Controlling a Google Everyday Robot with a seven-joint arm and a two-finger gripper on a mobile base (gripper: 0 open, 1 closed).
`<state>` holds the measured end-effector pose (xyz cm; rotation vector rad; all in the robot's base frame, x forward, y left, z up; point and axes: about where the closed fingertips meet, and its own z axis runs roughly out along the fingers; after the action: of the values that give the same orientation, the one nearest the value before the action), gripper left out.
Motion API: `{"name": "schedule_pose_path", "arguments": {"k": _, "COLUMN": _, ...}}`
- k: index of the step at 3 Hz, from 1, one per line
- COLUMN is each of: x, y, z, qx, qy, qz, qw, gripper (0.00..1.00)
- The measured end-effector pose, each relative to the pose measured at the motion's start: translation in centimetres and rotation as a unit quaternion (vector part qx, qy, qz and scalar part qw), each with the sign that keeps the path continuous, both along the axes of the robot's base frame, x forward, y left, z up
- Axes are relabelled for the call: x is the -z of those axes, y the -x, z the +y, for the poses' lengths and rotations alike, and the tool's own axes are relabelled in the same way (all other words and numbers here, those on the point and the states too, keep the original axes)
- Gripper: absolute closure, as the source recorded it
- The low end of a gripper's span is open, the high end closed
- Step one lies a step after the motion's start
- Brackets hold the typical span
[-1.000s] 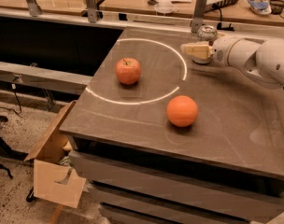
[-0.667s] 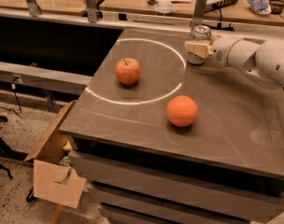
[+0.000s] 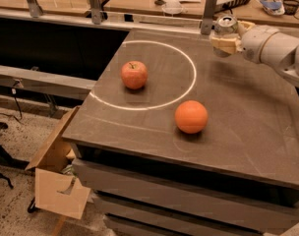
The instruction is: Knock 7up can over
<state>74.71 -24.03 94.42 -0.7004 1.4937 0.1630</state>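
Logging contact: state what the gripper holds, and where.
The 7up can. The gripper covers the 7up can's middle, at the far edge of the table; it is shut around the can.

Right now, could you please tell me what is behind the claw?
The claw, near the table's far edge, has the 7up can between its fingers: its shiny top and its base show. The can's middle is covered by the claw.

My desk is a dark grey slab with a white ring marked on its left half. An apple sits inside the ring. An orange lies just outside it, nearer the front edge. My pincer hangs over the far edge, right against the 7up can.
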Motion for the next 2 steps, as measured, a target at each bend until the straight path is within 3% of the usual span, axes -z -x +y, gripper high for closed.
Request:
{"name": "schedule_pose_path", "arguments": {"k": 1, "x": -1.8, "y": 1.8, "z": -0.7, "qx": -0.027, "qy": 0.076, "qz": -0.052, "qw": 0.9954, "gripper": 1.0}}
{"name": "schedule_pose_path", "arguments": {"k": 2, "x": -2.3, "y": 3.3, "z": -2.0, "qx": -0.061, "qy": 0.144, "qz": -0.082, "qw": 0.9843, "gripper": 1.0}}
